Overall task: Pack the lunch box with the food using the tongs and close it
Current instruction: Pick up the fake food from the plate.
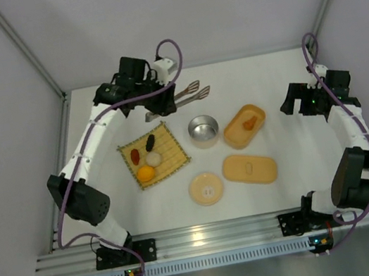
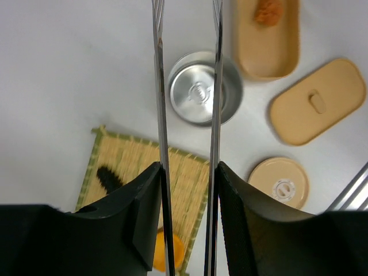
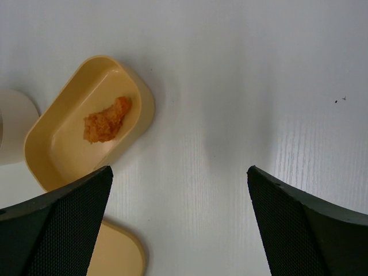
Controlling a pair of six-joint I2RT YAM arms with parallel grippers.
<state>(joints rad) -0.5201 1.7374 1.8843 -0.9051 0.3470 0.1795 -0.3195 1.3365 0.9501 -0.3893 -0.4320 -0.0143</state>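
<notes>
My left gripper [image 1: 160, 79] [image 2: 188, 169] is shut on the tongs [image 1: 188, 96] [image 2: 160, 86]. It holds them above the back of the table, with their two thin arms apart. The open lunch box [image 1: 236, 137] [image 2: 247, 57] [image 3: 63, 146] holds one orange-tan piece [image 1: 248, 124] [image 2: 268, 10] [image 3: 106, 121]. Its flat lid [image 1: 249, 169] [image 2: 317, 100] [image 3: 115, 253] lies on the table beside it. A reddish-brown piece [image 1: 135, 155], a dark brown oval [image 1: 150, 142] [image 2: 108, 178], a white ball [image 1: 153, 158] and an orange ball [image 1: 146, 174] [image 2: 177, 251] sit on the bamboo mat [image 1: 167, 141] [image 2: 121, 158]. To the right of the box my right gripper [image 1: 297, 105] [image 3: 179, 172] is open and holds nothing.
A round metal cup [image 1: 203, 130] [image 2: 195, 92] stands between the mat and the lunch box. A round tan lid [image 1: 206, 188] [image 2: 279, 181] lies near the front. White walls close in the table at the back and sides.
</notes>
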